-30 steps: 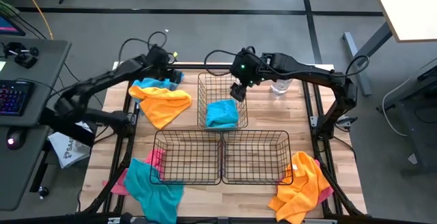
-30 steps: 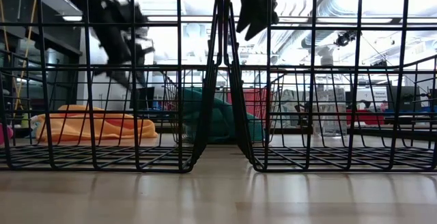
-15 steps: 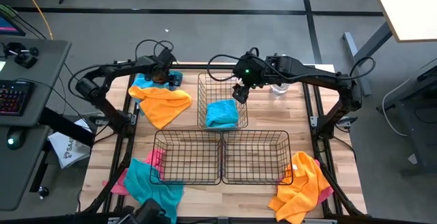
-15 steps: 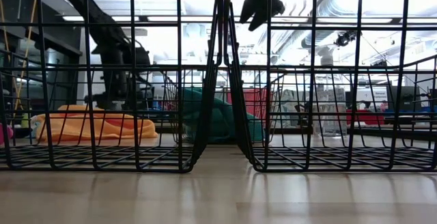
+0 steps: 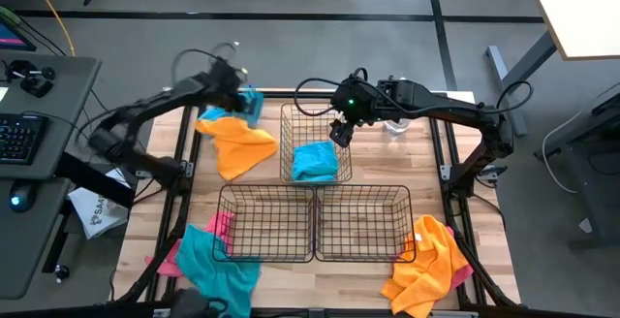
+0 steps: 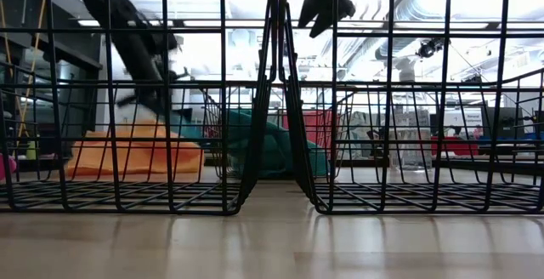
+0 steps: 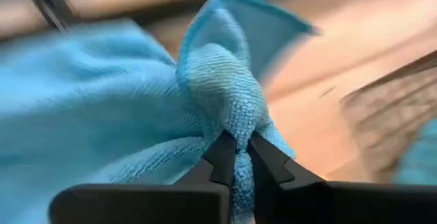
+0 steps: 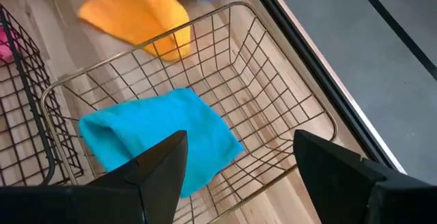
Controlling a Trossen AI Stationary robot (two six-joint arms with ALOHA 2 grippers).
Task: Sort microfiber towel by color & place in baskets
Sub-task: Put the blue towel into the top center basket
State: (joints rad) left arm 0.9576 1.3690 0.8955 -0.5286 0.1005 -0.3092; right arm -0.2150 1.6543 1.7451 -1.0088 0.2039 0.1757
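Left gripper (image 7: 237, 157) pinching blue towel (image 7: 136, 115), beside far basket (image 5: 315, 143)

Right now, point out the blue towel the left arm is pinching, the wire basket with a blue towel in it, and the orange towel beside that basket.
Pinched blue microfiber towel (image 7: 225, 80), left wrist view, gathered fold.
Dark wire basket (image 5: 287, 143), high view, left wall.
Orange microfiber towel (image 5: 240, 147), high view, middle.

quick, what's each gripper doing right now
Left gripper: shut on the blue towel, at the table's far left.
Right gripper: open, holding nothing, above the far basket with a blue towel inside.
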